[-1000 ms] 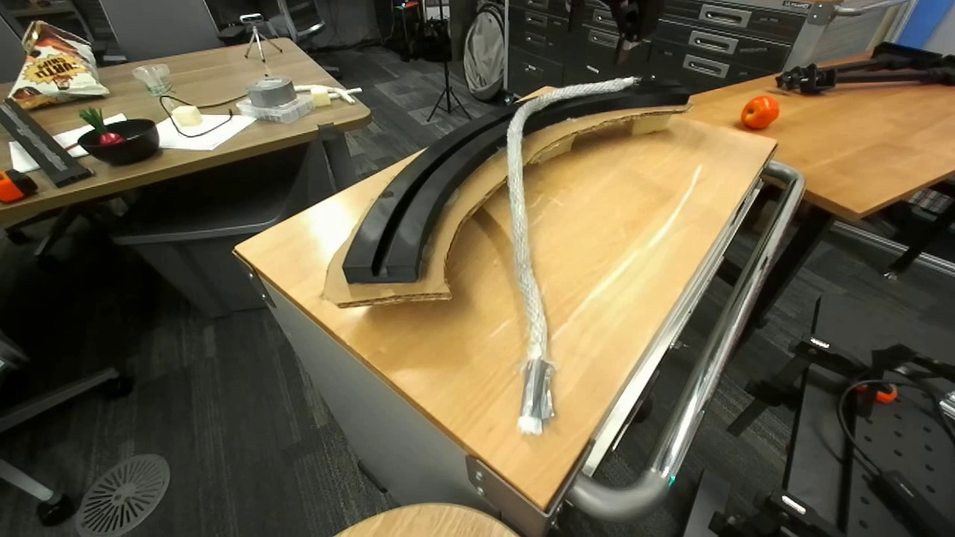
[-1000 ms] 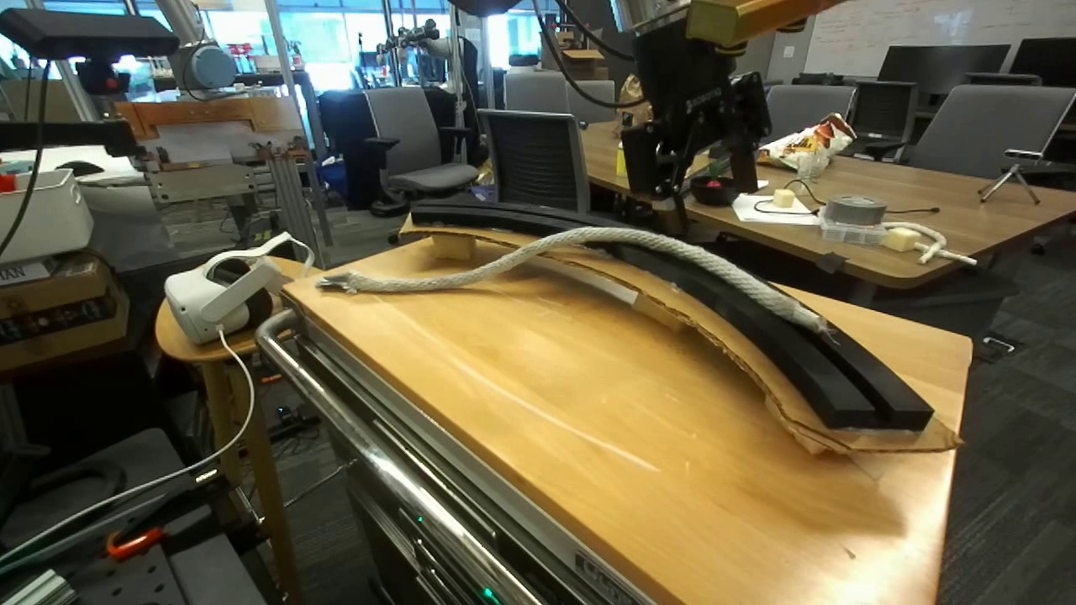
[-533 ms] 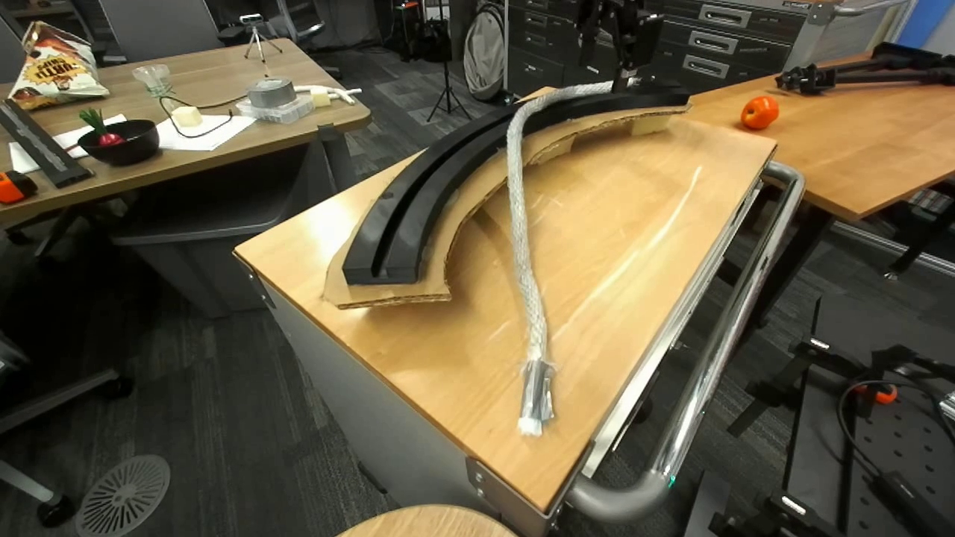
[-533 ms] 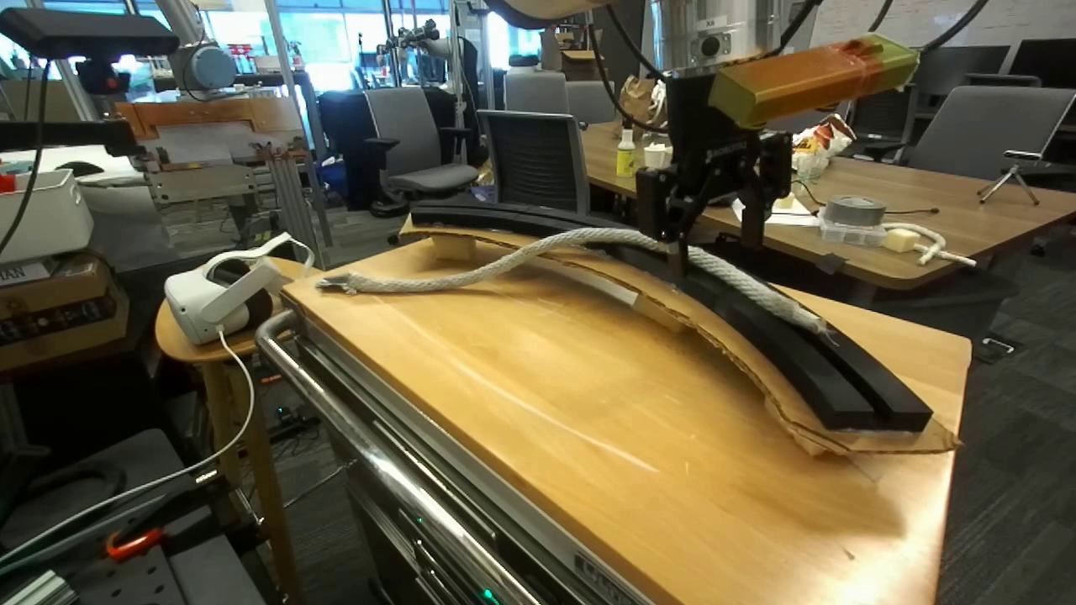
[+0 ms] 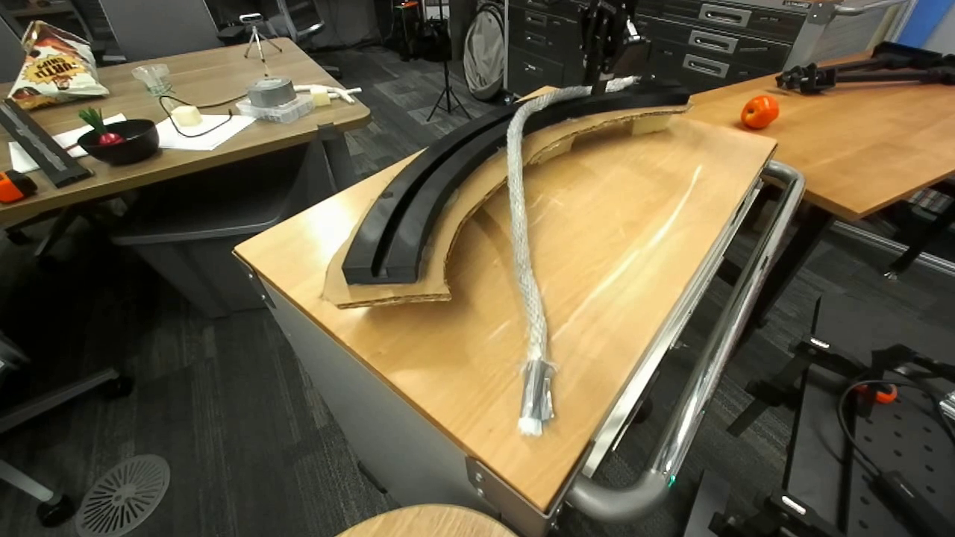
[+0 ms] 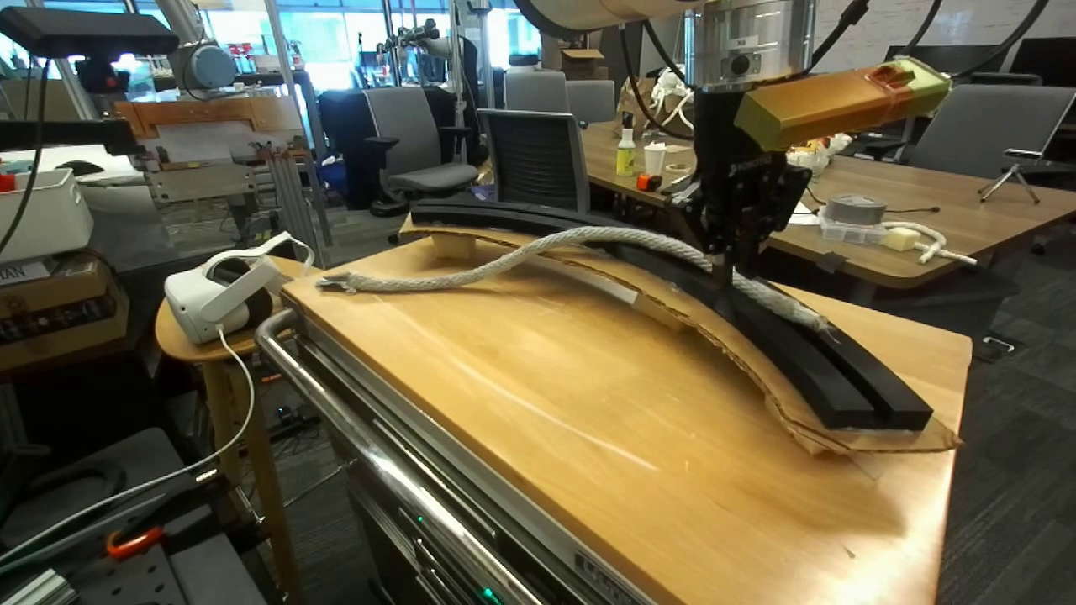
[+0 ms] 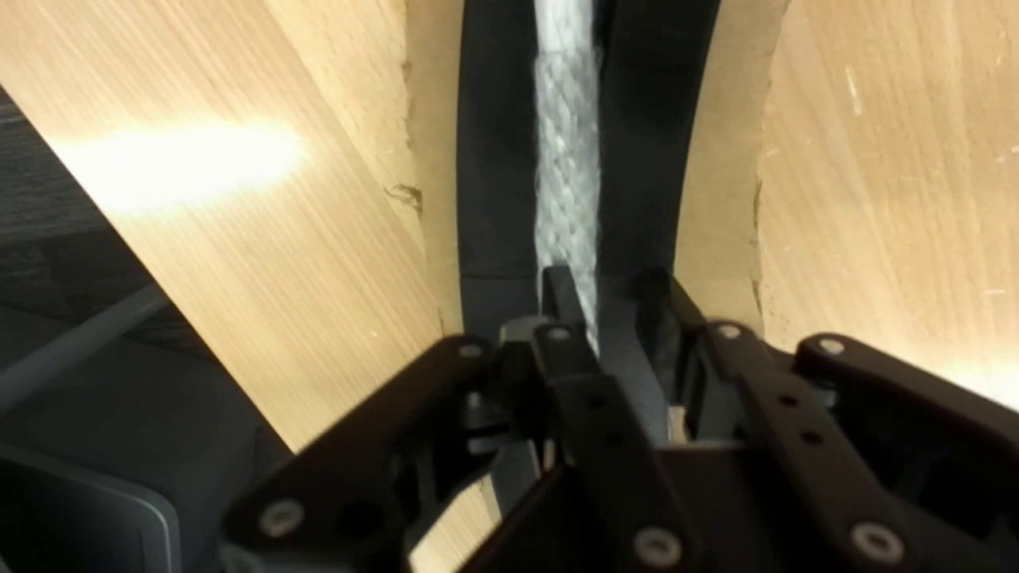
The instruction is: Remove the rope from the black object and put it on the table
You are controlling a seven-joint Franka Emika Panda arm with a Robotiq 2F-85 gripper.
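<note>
Pale grey-white braid makes up the rope (image 6: 593, 234), which in an exterior view has its dark capped end on the desk (image 6: 538, 361) at the left, then climbs and runs right along the groove of the black object (image 6: 811, 370) (in it or merely on it, I cannot tell) to a frayed end short of the black object's right tip. Over that stretch stands the gripper (image 7: 609, 280), its fingers (image 7: 564, 294) parted with nothing clasped. In the wrist view the left finger overlaps the rope while the right one is over the right ridge; whether either touches is unclear. Cardboard (image 7: 724, 175) borders the black object on both sides.

The step in hand looks to be lining up the grasp, with the removal not yet done. Next, I judge, the gripper should shift left in the wrist view until it straddles the rope, sink, close, lift, and lay it on the desk's near side.

Half a second ago the gripper stood further left in an exterior view; now it is nearer the frayed end, its fingers showing closer together. Rope and black object lie as they did.
</note>
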